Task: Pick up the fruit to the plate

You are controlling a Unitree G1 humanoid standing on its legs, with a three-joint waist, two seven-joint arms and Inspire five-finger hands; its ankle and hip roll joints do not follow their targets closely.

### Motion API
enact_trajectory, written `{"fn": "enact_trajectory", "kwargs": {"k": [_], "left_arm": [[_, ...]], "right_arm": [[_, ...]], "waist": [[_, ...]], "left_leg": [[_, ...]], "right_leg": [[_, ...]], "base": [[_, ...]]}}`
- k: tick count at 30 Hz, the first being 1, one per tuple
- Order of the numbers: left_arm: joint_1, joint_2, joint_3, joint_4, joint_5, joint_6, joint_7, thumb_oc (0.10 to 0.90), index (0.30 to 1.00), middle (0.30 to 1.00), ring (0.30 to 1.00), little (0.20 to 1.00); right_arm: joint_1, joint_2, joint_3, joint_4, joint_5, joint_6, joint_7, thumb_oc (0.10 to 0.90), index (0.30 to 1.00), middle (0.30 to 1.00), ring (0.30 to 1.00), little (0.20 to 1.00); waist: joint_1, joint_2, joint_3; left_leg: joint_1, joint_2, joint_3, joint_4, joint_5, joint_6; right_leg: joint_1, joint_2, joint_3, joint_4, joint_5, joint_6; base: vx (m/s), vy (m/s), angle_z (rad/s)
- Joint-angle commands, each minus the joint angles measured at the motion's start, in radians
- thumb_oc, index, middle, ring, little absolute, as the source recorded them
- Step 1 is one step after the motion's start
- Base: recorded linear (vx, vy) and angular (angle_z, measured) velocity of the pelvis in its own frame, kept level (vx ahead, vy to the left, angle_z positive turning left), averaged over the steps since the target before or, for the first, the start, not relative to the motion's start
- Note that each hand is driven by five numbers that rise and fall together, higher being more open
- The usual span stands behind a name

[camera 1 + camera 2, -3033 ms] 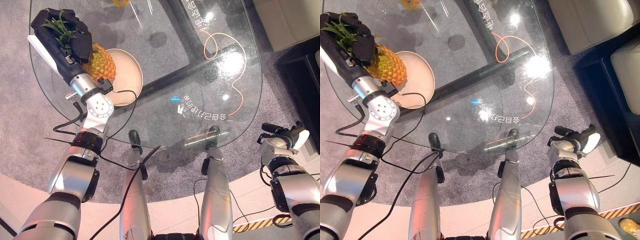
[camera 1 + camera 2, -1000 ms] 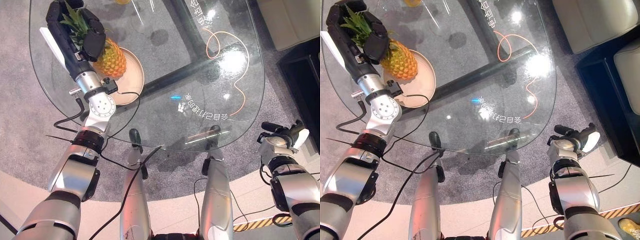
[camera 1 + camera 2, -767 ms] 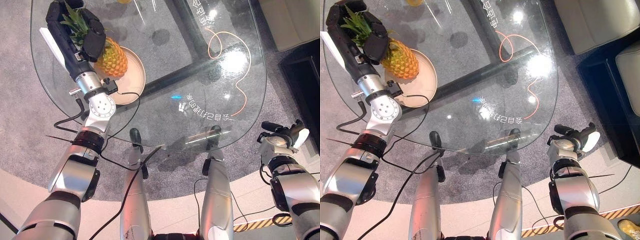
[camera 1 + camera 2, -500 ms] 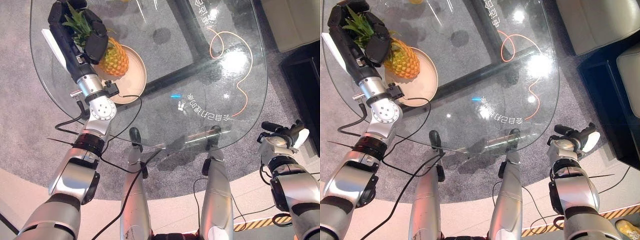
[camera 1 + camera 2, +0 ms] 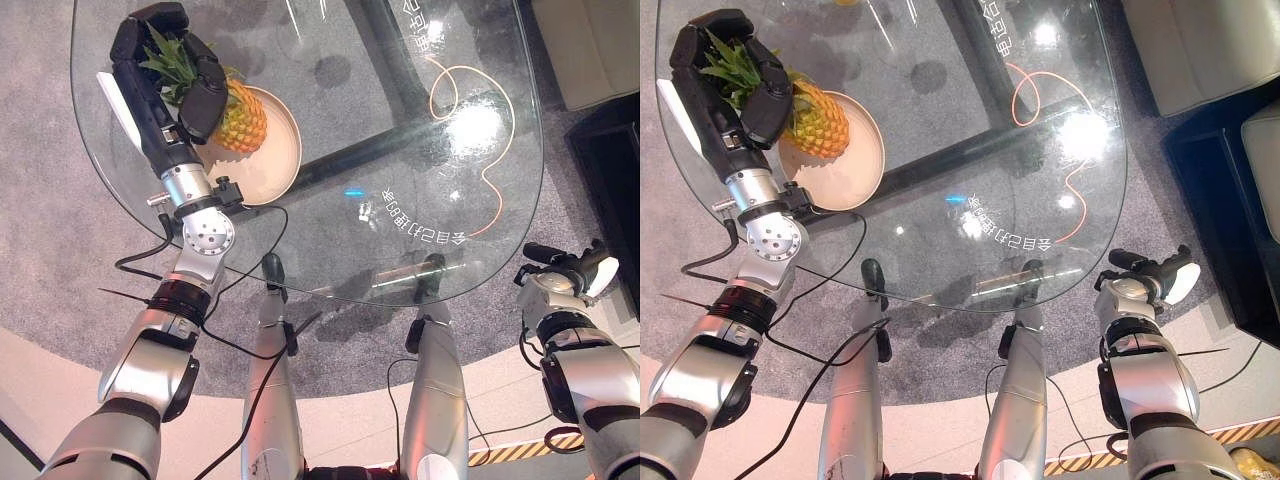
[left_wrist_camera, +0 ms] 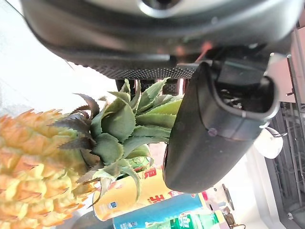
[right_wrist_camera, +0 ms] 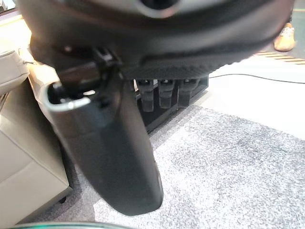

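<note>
Left eye view, upper left of the frame: the left hand has its fingers and thumb curled round the green leafy crown of the pineapple. The fruit lies tilted, its yellow body over the upper left part of the plate, a round beige dish standing on the glass bench; whether the fruit's body touches the dish cannot be told from here. The crown points away from the plate toward the frame's upper left, between the dark fingers and the thumb.

In the left wrist view the thumb presses against the crown's leaves, with the fingers behind them, and the pineapple's scaly yellow body fills the lower left. Past the leaves stand a yellow can and a bottle with a blue and green label.

An orange cord loops over the right side of the bench top, well apart from the plate.

At the lower right of the left eye view the right hand hangs off the bench's edge, above grey carpet. In the right wrist view its thumb and short row of fingers are relaxed and hold nothing.
</note>
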Motion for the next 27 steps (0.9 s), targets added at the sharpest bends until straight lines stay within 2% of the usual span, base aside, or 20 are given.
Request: {"fn": "enact_trajectory", "kwargs": {"k": [1, 2, 3, 27], "left_arm": [[-0.040, 0.011, 0.053, -0.074, 0.043, -0.110, 0.006, 0.553, 0.688, 0.688, 0.688, 0.653], [-0.023, 0.010, 0.054, -0.080, 0.043, -0.112, 0.004, 0.644, 0.766, 0.766, 0.766, 0.744], [-0.016, 0.010, 0.055, -0.081, 0.050, -0.115, 0.007, 0.800, 0.900, 0.900, 0.900, 0.900], [0.060, 0.020, 0.055, -0.189, 0.174, -0.126, 0.102, 0.800, 0.900, 0.900, 0.900, 0.900]], "right_arm": [[0.027, -0.082, -0.035, 0.024, -0.024, -0.040, -0.065, 0.800, 0.900, 0.900, 0.900, 0.900], [0.033, -0.081, -0.035, 0.023, -0.025, -0.040, -0.067, 0.800, 0.900, 0.900, 0.900, 0.900], [0.034, -0.081, -0.034, 0.021, -0.023, -0.040, -0.068, 0.800, 0.900, 0.900, 0.900, 0.900], [0.051, -0.087, -0.046, 0.021, -0.012, -0.045, -0.069, 0.800, 0.900, 0.900, 0.900, 0.900]], "waist": [[0.038, -0.003, -0.021], [0.041, -0.002, -0.021], [0.042, -0.002, -0.021], [0.062, 0.005, -0.021]], "left_leg": [[-0.037, -0.049, -0.049, 0.018, -0.050, 0.038], [-0.031, -0.048, -0.049, 0.020, -0.057, 0.037], [-0.031, -0.047, -0.049, 0.020, -0.057, 0.037], [-0.035, -0.051, -0.062, 0.012, -0.048, 0.040]], "right_leg": [[-0.002, 0.013, -0.133, -0.007, -0.011, -0.038], [0.005, 0.012, -0.134, -0.003, -0.019, -0.036], [0.005, 0.012, -0.135, -0.003, -0.018, -0.036], [0.005, 0.002, -0.147, -0.010, -0.008, -0.035]], "base": [[0.00, 0.000, 0.00], [0.00, 0.000, 0.00], [0.00, 0.000, 0.00], [0.00, 0.000, 0.00]]}}
